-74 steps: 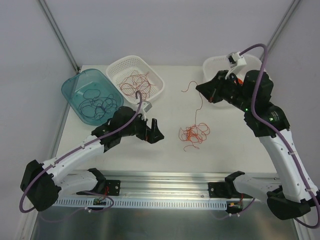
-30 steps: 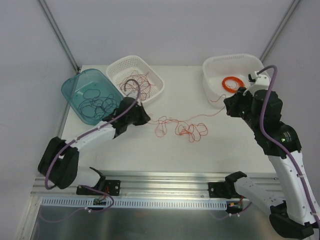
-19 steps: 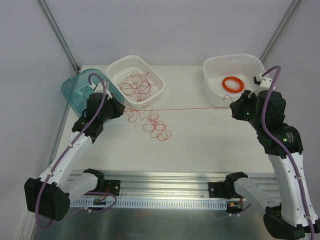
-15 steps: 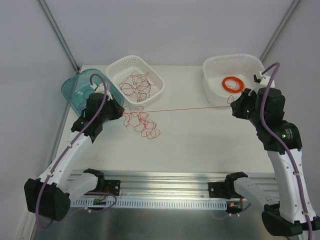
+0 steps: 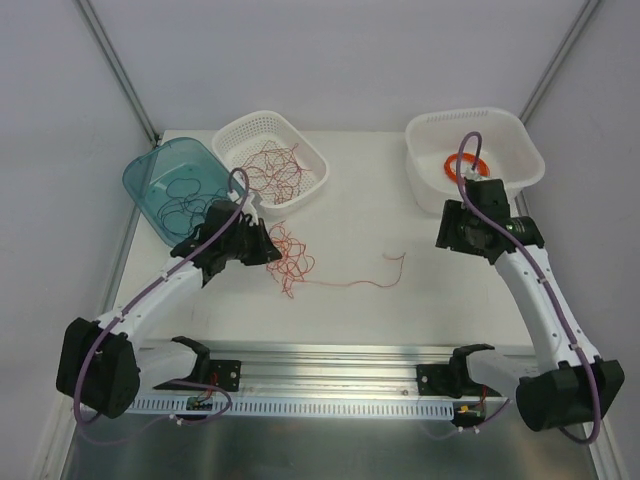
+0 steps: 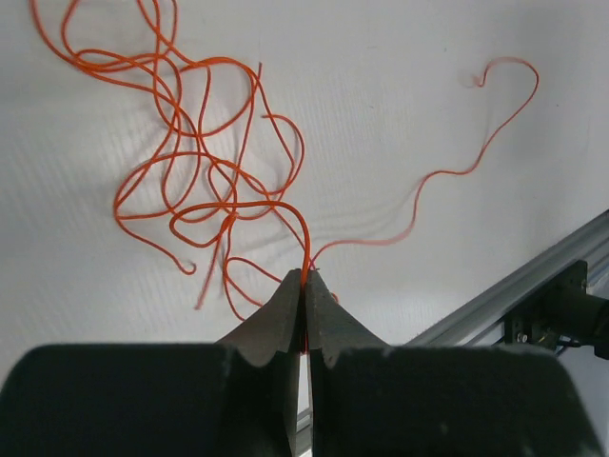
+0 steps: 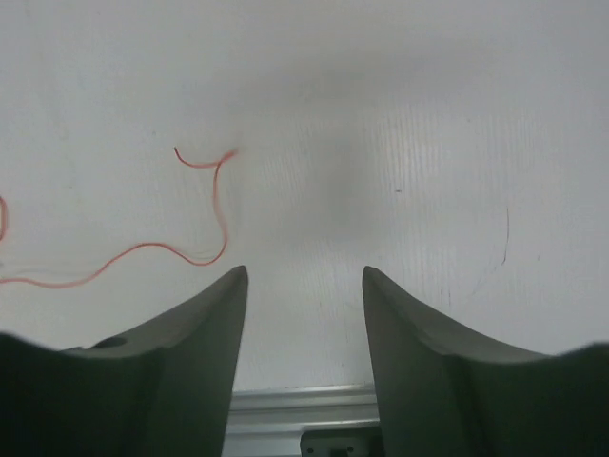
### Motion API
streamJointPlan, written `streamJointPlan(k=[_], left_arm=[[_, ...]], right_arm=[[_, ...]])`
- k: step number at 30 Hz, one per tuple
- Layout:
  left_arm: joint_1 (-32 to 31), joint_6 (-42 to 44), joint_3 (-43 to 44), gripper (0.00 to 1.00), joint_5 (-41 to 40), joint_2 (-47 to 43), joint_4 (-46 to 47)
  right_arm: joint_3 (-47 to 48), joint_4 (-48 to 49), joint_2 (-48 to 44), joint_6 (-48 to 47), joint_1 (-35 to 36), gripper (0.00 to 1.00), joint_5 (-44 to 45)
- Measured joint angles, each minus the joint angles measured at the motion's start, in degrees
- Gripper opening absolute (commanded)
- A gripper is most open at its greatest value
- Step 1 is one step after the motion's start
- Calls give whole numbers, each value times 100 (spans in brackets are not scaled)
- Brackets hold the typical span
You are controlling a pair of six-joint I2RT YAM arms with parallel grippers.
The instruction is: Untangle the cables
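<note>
One strand of the orange-red cables is clenched in the left tool, its arm stretched low over the bench. The right tool points down, jaws parted, empty

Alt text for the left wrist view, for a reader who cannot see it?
The left tool is shut, pinching a strand of the orange-red cables. Their tangle lies on the white table up and left; one loose end trails to the upper right, and a metal rail shows lower right.

The right hand has released the cable (taut before), now slack.
</note>
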Motion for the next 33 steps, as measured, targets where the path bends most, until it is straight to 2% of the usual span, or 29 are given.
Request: streamJointPlan(k=[2,7,11,19,27,33], left_arm=[[-186,-90,-83,0,46,199,155],[-459,-195,-87,0,50,723,479],[-527,-195,-85,0,79,1001,608],[-586,-195,-79,0,155,1086,695],[-601,-240,-79,0,168,1086,713],[-601,-289,-79,0,166,1086,721]], right_arm=[[-125,-42,280,-114,66,64,-13],[-243,68,398,-595,765,65,-280],[-243,409,551,-1051,1421,65,-955],[-225,1143,2085,-1779,2636,65,-2107],[-133,1460,3480,-2124,2973,62,-2326],[-11,1598,3821,-2208,3202,53,-2531]])
